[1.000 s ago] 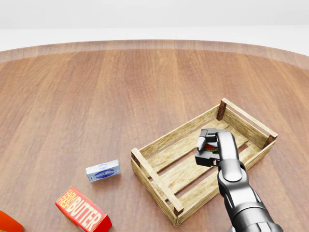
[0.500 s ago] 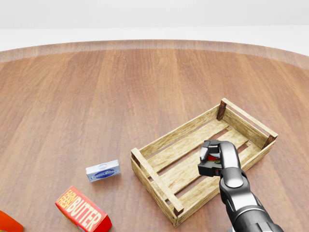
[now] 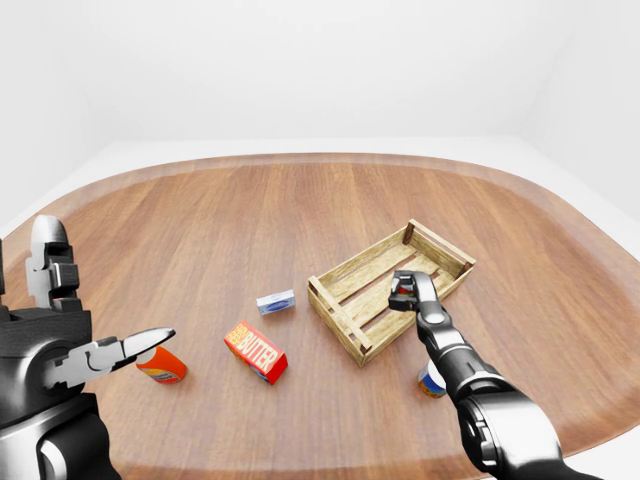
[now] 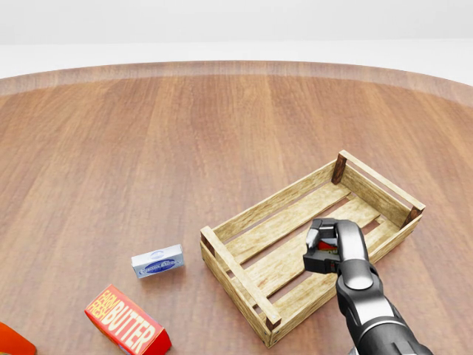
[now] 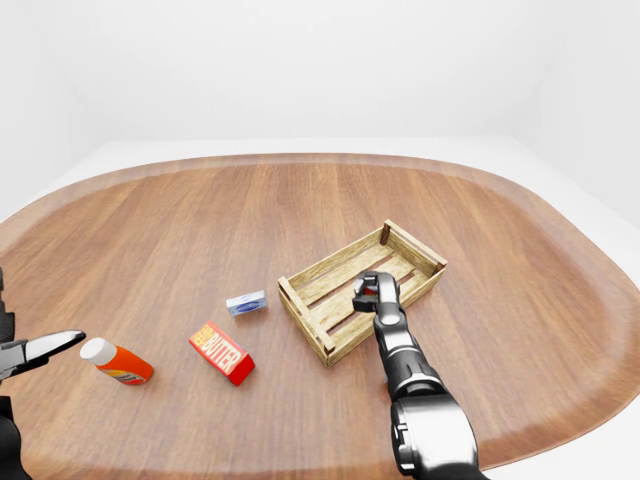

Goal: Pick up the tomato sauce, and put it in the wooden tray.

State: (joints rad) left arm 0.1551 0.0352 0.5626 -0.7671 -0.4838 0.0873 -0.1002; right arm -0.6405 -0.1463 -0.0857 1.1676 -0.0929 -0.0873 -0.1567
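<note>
The right hand point(image 4: 330, 248) had its fingers pinched round the tomato sauce point(image 4: 326, 238), low over the slats inside the wooden tray point(image 4: 244, 277), toward the counter's right edge, ready for release.

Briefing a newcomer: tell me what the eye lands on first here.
The right hand stands out first, closed around the red tomato sauce over the slats of the wooden tray, right of centre in the head view. Next come the red butter box at lower left and the small blue-and-white packet above it.
</note>
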